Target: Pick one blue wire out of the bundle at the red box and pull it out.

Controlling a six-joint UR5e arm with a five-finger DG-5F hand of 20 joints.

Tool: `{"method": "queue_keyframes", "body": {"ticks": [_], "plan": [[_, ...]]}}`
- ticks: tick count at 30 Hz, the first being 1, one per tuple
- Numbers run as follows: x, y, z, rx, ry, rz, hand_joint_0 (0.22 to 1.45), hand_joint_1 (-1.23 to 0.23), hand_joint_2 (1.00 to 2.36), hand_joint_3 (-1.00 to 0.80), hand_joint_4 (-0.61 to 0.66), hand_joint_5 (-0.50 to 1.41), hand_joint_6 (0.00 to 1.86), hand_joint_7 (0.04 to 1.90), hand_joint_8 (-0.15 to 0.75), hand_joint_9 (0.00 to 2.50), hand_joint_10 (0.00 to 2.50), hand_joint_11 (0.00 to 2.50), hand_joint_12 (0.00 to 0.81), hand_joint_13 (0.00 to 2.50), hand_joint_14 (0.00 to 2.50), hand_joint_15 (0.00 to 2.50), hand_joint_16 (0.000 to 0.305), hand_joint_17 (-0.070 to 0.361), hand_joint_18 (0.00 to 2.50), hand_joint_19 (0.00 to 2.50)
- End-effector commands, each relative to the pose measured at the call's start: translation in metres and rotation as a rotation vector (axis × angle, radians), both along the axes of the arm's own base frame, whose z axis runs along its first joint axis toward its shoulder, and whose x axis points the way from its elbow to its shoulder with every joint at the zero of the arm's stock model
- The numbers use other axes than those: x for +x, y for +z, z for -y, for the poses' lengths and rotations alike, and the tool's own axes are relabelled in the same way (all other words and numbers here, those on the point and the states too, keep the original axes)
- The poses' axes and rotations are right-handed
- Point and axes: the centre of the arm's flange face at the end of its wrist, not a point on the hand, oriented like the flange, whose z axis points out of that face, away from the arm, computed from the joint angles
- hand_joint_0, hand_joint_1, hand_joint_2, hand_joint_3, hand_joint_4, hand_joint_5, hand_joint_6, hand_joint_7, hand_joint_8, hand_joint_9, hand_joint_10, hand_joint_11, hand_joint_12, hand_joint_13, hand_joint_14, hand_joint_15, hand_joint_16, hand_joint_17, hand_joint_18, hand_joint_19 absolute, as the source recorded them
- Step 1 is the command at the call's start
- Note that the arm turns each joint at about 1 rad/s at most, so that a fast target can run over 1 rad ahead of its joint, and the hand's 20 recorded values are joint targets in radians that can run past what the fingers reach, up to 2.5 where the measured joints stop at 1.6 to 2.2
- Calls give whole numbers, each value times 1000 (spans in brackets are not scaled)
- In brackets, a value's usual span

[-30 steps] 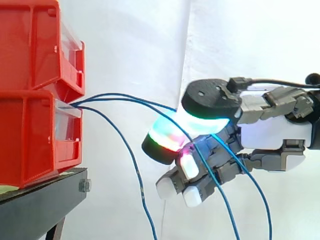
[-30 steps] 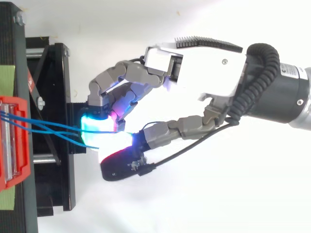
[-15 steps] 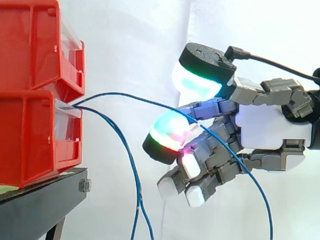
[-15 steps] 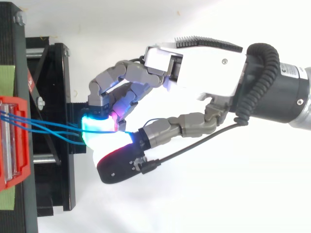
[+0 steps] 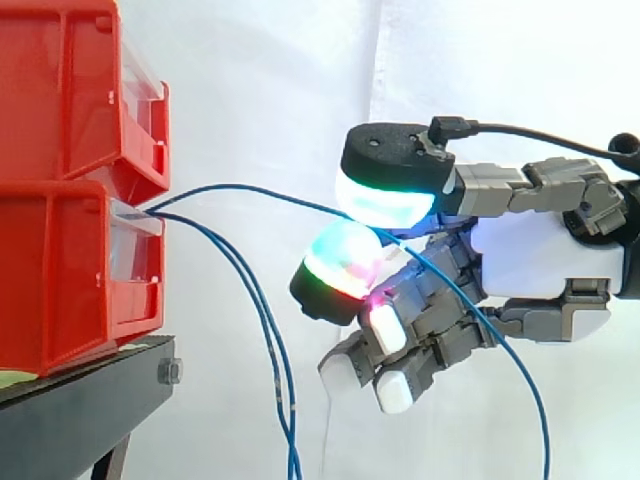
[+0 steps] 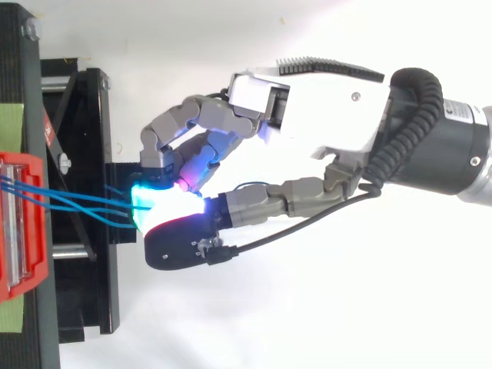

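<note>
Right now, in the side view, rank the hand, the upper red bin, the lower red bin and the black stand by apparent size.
1. hand
2. upper red bin and lower red bin: alike, both cut off by the picture's edge
3. black stand

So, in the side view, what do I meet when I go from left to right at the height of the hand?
red bins → two blue wires hanging down → hand, pinching a third blue wire that comes from the bins.
</note>
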Motion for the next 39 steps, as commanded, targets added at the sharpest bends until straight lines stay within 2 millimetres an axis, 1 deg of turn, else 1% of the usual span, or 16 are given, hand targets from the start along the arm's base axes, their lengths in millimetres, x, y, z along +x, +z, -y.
{"method": "queue_keyframes", "body": {"ticks": [1,5,9,14,17,20,26,29,34,39], "plan": [[0,0,0,0,0,0,581,-671,1020,-156,169,-174,938,1068,394,999,17,681,445,864,16,422,61,138,794,487],[0,-1,0,1,0,-1,593,-702,1022,-134,139,-171,939,1083,392,1003,19,682,443,867,17,425,61,137,797,476],[1,2,0,4,0,4,616,-737,1023,-118,93,-172,942,1153,393,1010,20,673,438,866,17,424,60,135,799,464],[0,2,0,4,0,-4,629,-720,1023,-119,73,-173,950,1175,384,1007,21,663,439,857,16,417,60,136,780,464],[-1,4,0,0,0,-12,623,-709,1024,-102,73,-170,950,1180,383,1008,20,671,438,838,17,411,60,135,767,461],[-7,16,0,-17,1,-34,621,-703,1023,-90,75,-167,949,1197,385,1012,17,662,441,830,15,412,60,136,752,459],[-16,25,-2,-73,1,-84,626,-707,1018,-66,71,-158,952,1191,405,1023,18,661,462,817,15,405,65,145,758,446],[-18,25,-1,-109,-5,-110,627,-707,1019,-67,73,-158,953,1191,409,1012,18,657,463,806,14,395,65,146,747,437],[-20,24,6,-115,-37,-116,628,-706,1018,-67,78,-158,954,1188,410,1007,18,653,464,799,14,394,65,147,740,438],[-19,24,5,-116,-52,-115,628,-703,1017,-71,86,-159,955,1182,410,1004,16,655,462,796,14,397,65,147,739,441]]}}
